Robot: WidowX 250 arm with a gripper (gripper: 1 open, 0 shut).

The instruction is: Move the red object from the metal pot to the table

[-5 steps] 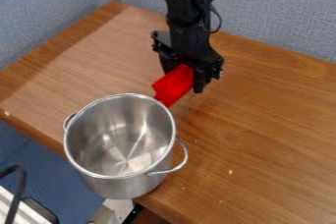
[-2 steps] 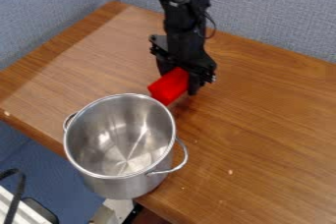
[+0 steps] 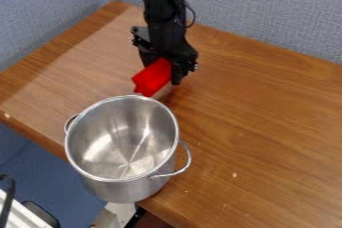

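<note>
We have the tool clamped on the red object, already out of the metal pot and sitting just behind its far rim, low over the worktop. To finish clean, we lower straight down until the block's bottom edge seats flat on the wood, clear of the pot rim, then release and lift vertically.

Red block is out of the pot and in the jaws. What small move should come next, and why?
Probably lower it the last bit onto the table and then open. The gripper, jaws shut on the red block, holds it just beyond the metal pot, whose inside looks empty.
</note>
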